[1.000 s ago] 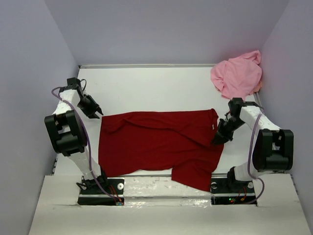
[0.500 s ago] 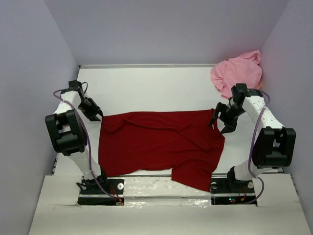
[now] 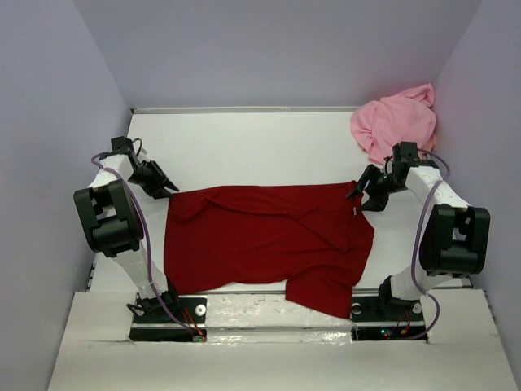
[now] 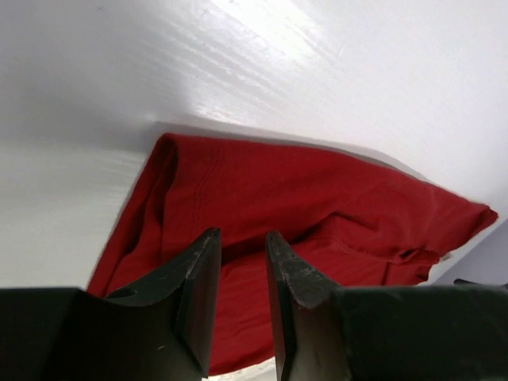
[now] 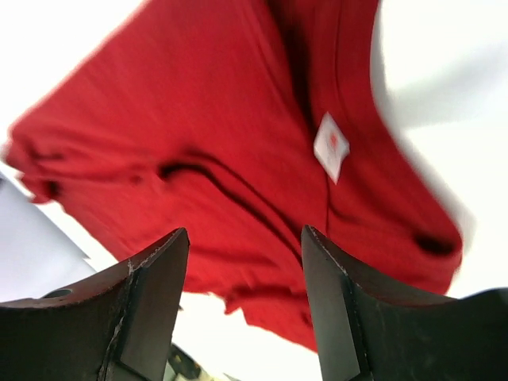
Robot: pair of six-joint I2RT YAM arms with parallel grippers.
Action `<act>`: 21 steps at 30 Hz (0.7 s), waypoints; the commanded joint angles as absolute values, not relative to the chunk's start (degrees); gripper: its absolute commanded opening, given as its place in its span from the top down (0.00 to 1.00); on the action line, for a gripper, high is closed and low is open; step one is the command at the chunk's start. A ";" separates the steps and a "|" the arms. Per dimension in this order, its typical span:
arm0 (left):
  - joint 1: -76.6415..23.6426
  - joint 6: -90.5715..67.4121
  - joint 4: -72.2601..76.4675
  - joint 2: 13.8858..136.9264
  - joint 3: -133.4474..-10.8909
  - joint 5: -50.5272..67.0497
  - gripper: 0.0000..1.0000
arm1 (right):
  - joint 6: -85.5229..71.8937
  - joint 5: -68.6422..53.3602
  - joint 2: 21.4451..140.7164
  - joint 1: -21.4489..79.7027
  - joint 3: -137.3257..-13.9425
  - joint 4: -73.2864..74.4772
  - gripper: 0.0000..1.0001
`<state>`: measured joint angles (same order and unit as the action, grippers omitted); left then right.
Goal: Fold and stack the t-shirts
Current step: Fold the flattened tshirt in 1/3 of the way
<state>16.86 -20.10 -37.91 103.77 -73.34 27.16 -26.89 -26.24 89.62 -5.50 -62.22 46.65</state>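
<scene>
While the plain dark red cloth t-shirt (image 3: 269,240) lies spread out flat across the middle of the white table (image 3: 244,147), its lower right corner reaching past the table's near edge, a gripper hangs by each upper corner. The left gripper (image 3: 168,190) sits just off the shirt's upper left corner, its jaws parted by a narrow gap with nothing between them. The right gripper (image 3: 364,196) hovers over the upper right corner near a small white tag (image 5: 331,146), jaws spread wide and empty. At upper right, the light pink cloth t-shirt (image 3: 395,126) sits crumpled in the table's far corner.
</scene>
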 commanded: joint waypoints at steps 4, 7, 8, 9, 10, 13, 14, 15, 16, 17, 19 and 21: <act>20.39 -19.42 -31.73 103.45 -69.87 38.76 0.61 | -29.09 -32.26 90.52 -8.61 -62.66 31.73 0.36; 20.83 -18.55 -32.95 102.48 -70.04 34.92 0.61 | -28.39 -32.08 91.76 -8.61 -64.51 31.73 0.36; 20.83 -18.28 -33.66 102.22 -70.31 33.76 0.61 | -28.04 -31.99 92.37 -8.61 -65.21 31.73 0.36; 21.00 -18.02 -34.88 102.13 -70.57 33.05 0.61 | -28.04 -31.99 92.72 -8.61 -65.48 31.82 0.36; 21.09 -17.67 -35.41 102.13 -70.58 32.52 0.61 | -28.04 -32.08 93.25 -8.61 -65.74 31.64 0.37; 21.53 -17.75 -37.44 101.87 -69.88 31.21 0.61 | -27.95 -32.34 94.92 -8.61 -66.01 30.85 0.38; 21.62 -17.67 -37.62 101.69 -69.61 30.94 0.61 | -27.95 -32.26 95.18 -8.61 -66.01 30.50 0.38; 21.62 -17.75 -37.70 101.34 -69.35 30.68 0.61 | -27.86 -32.26 95.19 -8.61 -66.01 30.15 0.38; 21.71 -17.75 -37.79 101.16 -68.82 30.24 0.61 | -27.86 -32.17 95.71 -8.61 -66.09 29.89 0.38; 21.71 -17.75 -37.79 100.64 -68.56 30.15 0.61 | -27.69 -32.34 96.41 -9.14 -66.27 29.53 0.38; 21.71 -17.67 -37.97 100.37 -67.77 29.89 0.61 | -27.51 -32.34 97.20 -9.14 -66.53 29.44 0.39; 21.71 -17.32 -38.41 100.02 -67.41 29.79 0.61 | -27.42 -32.70 97.73 -9.14 -66.45 28.57 0.39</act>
